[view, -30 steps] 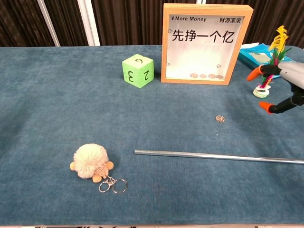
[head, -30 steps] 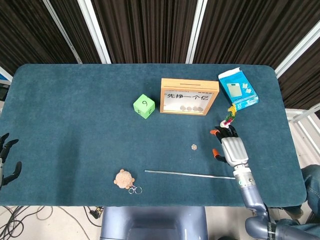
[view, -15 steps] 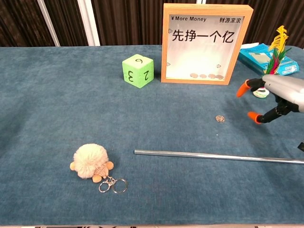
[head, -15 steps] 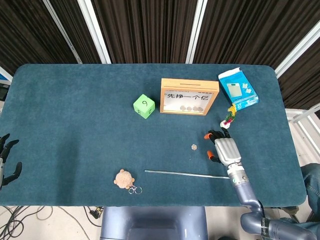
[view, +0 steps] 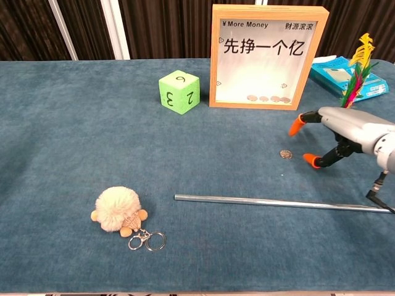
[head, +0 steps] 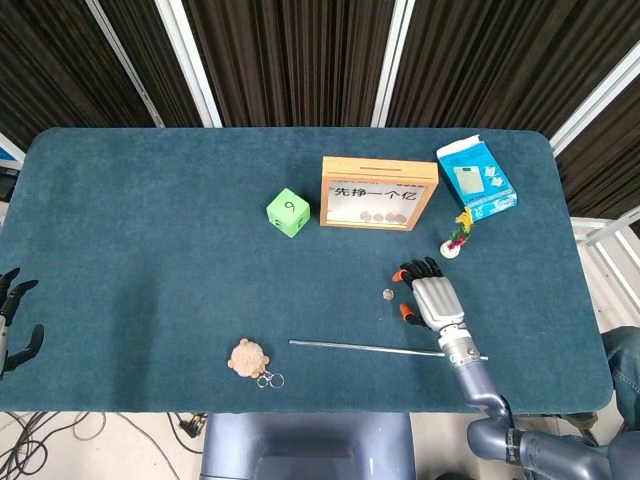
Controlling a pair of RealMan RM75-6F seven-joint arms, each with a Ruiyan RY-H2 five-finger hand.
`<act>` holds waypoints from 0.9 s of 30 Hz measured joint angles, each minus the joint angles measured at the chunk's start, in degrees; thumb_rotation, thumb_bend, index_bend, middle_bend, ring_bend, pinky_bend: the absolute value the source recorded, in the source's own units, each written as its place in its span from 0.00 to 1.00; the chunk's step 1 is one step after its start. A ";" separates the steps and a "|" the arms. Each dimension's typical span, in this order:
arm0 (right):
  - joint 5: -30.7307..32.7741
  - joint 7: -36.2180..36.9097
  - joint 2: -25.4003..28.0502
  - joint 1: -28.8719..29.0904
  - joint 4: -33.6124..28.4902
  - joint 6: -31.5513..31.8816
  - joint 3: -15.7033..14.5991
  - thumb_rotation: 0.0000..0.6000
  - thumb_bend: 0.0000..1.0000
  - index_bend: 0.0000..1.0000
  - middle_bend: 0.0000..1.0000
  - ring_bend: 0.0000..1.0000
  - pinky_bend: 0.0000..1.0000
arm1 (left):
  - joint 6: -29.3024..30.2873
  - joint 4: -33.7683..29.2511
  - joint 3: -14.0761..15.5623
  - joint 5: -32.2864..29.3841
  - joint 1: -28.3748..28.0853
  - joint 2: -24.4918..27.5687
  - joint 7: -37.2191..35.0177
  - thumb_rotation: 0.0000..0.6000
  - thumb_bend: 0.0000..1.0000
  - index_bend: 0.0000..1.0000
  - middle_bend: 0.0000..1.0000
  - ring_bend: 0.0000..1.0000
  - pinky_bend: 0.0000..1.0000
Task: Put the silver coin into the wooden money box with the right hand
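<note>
Over the last second the right hand (head: 427, 298) slides leftward across the table (head: 150, 240), away from the feather toy (view: 354, 74) and in toward the coin (head: 388, 294); the gap between them shrinks from well apart to just beside. That reads as the approach to the pick-up nearing its end, with the grasp itself not yet begun. The hand is open and holds nothing: in the chest view its orange-tipped fingers (view: 297, 124) are spread, one reaching forward above the cloth and the thumb tip low near the surface, with the coin (view: 285, 154) lying flat just to the left of them, not touched. The coin sits slightly ahead of the thumb tip and below the raised finger, so a short further reach should bracket it. The box (head: 379, 192) stands upright beyond the hand, further from the robot and a little to the left, with several coins visible at the bottom behind its window. The rod (view: 271, 203) lies behind the hand, nearer the robot, under the wrist. The left hand (head: 14, 318) hangs open above the table's left part, idle.
</note>
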 measured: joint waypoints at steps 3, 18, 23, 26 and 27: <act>-0.05 -0.10 -0.76 0.50 0.62 -0.34 -0.15 1.00 0.45 0.33 0.19 0.10 0.68 | -0.06 -0.05 0.02 -0.04 -0.01 0.04 0.01 1.00 0.44 0.18 0.01 0.00 0.11; 0.71 -0.73 -2.74 1.42 3.06 -1.11 -0.65 1.00 0.45 0.39 0.18 0.09 0.80 | -0.34 -0.23 0.10 -0.25 -0.05 0.24 0.06 1.00 0.44 0.18 0.01 0.00 0.11; 0.71 -0.38 -2.84 1.33 3.42 -1.05 -0.90 1.00 0.45 0.39 0.18 0.08 0.82 | -0.39 -0.27 0.12 -0.28 -0.08 0.24 0.19 1.00 0.44 0.18 0.01 0.00 0.11; 0.61 -0.14 -3.03 1.44 3.58 -1.11 -0.97 1.00 0.45 0.39 0.17 0.08 0.84 | -0.32 -0.29 0.13 -0.28 -0.05 0.23 0.24 1.00 0.44 0.18 0.01 0.00 0.11; 0.56 -0.07 -3.12 1.49 3.66 -1.13 -1.00 1.00 0.45 0.39 0.17 0.08 0.85 | -0.30 -0.28 0.13 -0.29 -0.04 0.21 0.25 1.00 0.44 0.18 0.01 0.00 0.11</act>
